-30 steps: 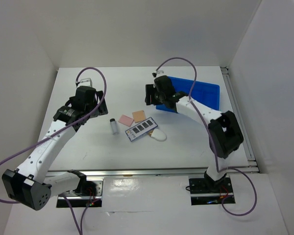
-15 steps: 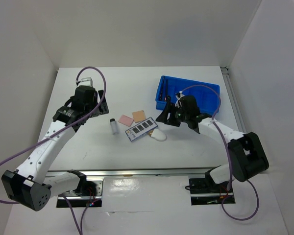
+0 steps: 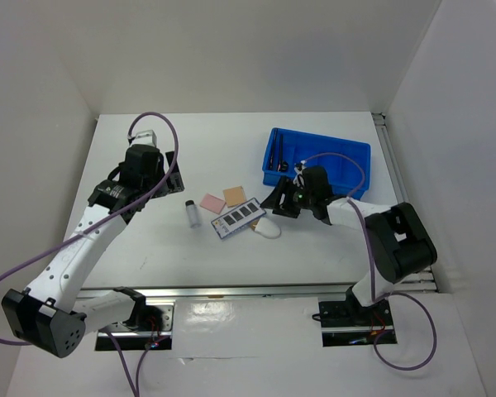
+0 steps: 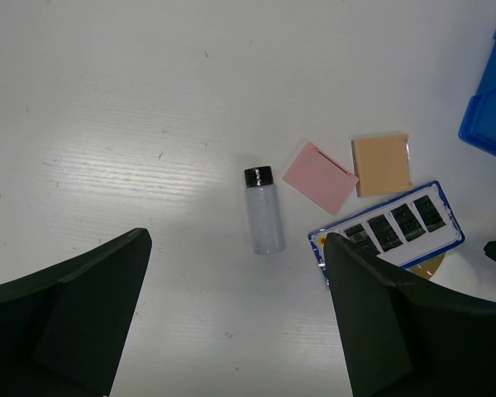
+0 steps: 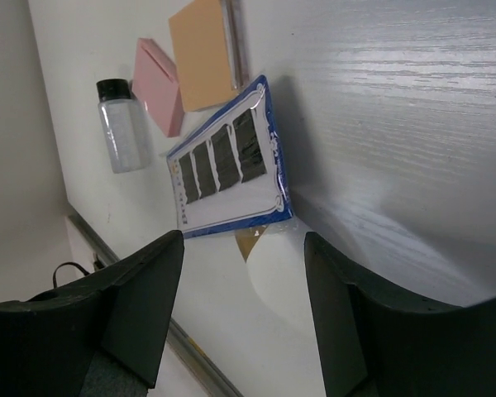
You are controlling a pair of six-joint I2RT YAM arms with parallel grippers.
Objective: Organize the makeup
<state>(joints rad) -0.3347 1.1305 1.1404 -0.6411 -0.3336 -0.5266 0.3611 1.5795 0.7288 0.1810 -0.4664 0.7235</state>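
Looking down on the table (image 3: 223, 149), we find the left arm (image 3: 83, 240) stretched out well to the left of the palette (image 3: 236, 217). The left gripper (image 4: 236, 234) is held above the table, fingers spread with nothing between them. The right arm (image 3: 372, 223) bends in from the palette's right. The right gripper (image 5: 244, 236) hangs just right of the palette, jaws apart and empty.

The blue tray (image 3: 347, 157) sits behind and well to the right of the palette. The palette itself lies flat and slanted, dark pans facing up. The white sponge (image 3: 267, 229) sits against the palette's near right corner. The tan pad (image 3: 235, 196) lies just behind the palette, and the pink pad (image 3: 212, 202) lies behind and left of it. The vial (image 3: 191, 212) lies on its side just left of the palette, apart from it. Two thin brushes (image 3: 274, 155) lie in the tray's left end, behind and right of the palette.
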